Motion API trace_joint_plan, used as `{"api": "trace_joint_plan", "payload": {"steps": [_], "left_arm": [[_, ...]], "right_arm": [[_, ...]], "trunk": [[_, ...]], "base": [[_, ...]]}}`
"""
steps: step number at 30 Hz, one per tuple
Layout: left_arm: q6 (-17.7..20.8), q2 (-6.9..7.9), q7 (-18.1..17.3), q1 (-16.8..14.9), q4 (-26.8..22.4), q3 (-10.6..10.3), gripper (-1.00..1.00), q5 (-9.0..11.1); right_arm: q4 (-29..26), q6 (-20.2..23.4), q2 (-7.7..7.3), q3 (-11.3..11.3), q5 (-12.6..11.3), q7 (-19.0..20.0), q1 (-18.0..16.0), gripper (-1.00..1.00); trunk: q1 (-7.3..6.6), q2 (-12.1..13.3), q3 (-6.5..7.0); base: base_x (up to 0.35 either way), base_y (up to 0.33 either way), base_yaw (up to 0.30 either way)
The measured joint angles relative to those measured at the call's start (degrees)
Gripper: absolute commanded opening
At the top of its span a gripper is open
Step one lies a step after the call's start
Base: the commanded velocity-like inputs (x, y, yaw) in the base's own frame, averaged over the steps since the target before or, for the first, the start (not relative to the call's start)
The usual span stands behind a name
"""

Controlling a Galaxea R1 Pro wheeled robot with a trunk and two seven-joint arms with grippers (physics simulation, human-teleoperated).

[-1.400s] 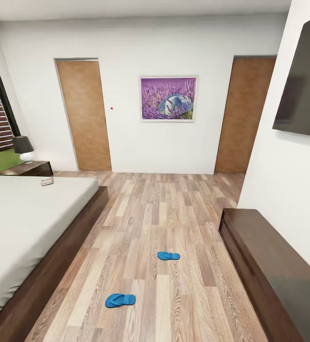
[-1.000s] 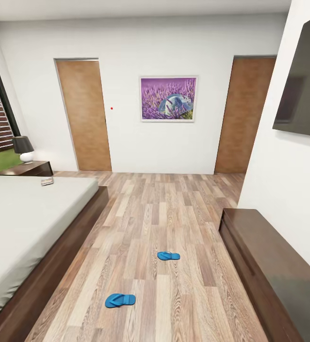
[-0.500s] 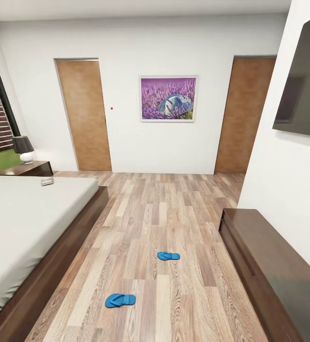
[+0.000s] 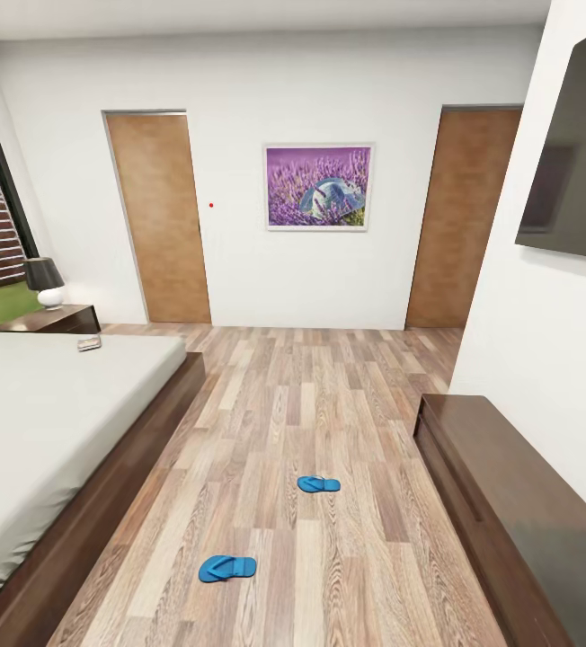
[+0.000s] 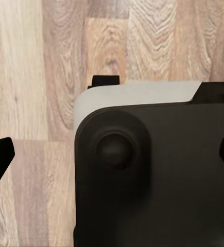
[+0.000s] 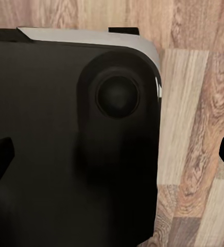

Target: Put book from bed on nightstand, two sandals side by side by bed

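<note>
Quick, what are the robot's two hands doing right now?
Left gripper: open, holding nothing.
Right gripper: open, holding nothing.

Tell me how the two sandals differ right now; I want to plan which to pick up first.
The near sandal lies closer to the bed and the camera; the far sandal sits further out on the floor, nearer the long cabinet. The near one looks larger in view. Both are blue, flat, apart.

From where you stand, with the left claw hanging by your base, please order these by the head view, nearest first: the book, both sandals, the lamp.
1. The nearer sandal, on the floor beside the bed frame.
2. The other sandal, farther along the floor, mid-room.
3. The book, at the mattress's far corner.
4. The lamp, on the nightstand beyond the book.
</note>
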Motion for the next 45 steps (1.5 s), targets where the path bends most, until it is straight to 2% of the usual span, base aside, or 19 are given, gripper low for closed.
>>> {"api": "trace_joint_plan", "payload": {"steps": [4, 5, 6, 7, 8, 13, 16, 22, 25, 30, 45], "left_arm": [[0.0, -0.02, 0.0, -0.1, -1.3, 0.0, 1.0, 0.1], [0.0, -0.01, -0.1, -0.1, -5.3, 0.0, 1.0, 0.1], [0.0, 0.0, -0.1, -0.1, -13.7, 0.0, 1.0, 0.1], [0.0, 0.01, -0.1, -0.3, -24.3, 0.0, 1.0, 0.1], [-0.1, 0.01, -0.1, -0.2, -25.5, 0.0, 1.0, 0.1], [-1.8, 0.09, -0.2, -0.2, -26.3, 0.0, 1.0, 0.4], [-3.9, 0.06, -0.2, -0.2, -26.4, 0.1, 1.0, 1.5], [-5.9, 0.04, -0.2, -0.2, -26.3, 0.2, 1.0, 5.6], [-6.1, 0.02, -0.2, -0.2, -26.3, 0.2, 1.0, 6.8], [-6.3, 0.01, -0.2, -0.1, -26.3, 0.2, 1.0, 7.5], [-6.4, 0.23, 0.0, -0.1, -26.0, 0.3, 1.0, 7.7]], "right_arm": [[-1.3, 0.2, 0.0, 0.0, 0.0, 0.0, -0.1, 1.0], [-5.2, 0.2, 0.0, 0.0, 0.0, 0.0, -0.1, 1.0], [-13.2, 0.2, 0.0, 0.0, 0.1, 0.0, -0.3, 1.0], [-14.3, 0.2, 0.0, 0.0, 0.1, 0.0, -0.2, 1.0], [-14.8, 0.2, 0.0, 0.0, 0.1, 0.0, -0.2, 1.0], [-17.6, -0.2, -0.01, 0.0, 0.1, 0.1, -0.2, 1.0], [-18.1, -0.4, -0.02, 0.0, 0.0, 0.2, -0.2, 1.0], [-18.4, -1.4, -0.07, 0.0, 0.0, 0.4, -0.2, 1.0], [-18.3, -1.5, -0.03, 0.0, 0.0, 0.4, -0.2, 1.0], [-18.2, -1.6, -0.06, -0.1, 0.0, 0.5, -0.2, 1.0], [-18.1, -1.6, 0.03, -0.1, 0.0, 0.4, -0.2, 1.0]], "trunk": [[0.0, 0.0, 0.0], [0.0, 0.0, -0.01], [0.0, 0.0, 0.01], [0.0, 0.0, 0.02], [0.0, 0.0, 0.01], [0.0, 0.0, 0.0], [0.0, 0.0, 0.0], [0.0, 0.0, 0.0], [0.0, 0.0, 0.0], [0.0, 0.0, 0.0], [0.0, 0.0, 0.0]], "base": [[0.0, 0.0, 0.0], [0.0, 0.0, 0.0], [0.0, 0.0, 0.0], [0.0, 0.0, 0.0], [0.0, 0.0, 0.0], [0.0, 0.0, 0.0], [0.0, 0.0, 0.0], [0.0, 0.0, 0.0], [0.0, 0.0, 0.0], [0.0, 0.0, 0.0], [0.0, 0.0, 0.0]]}}
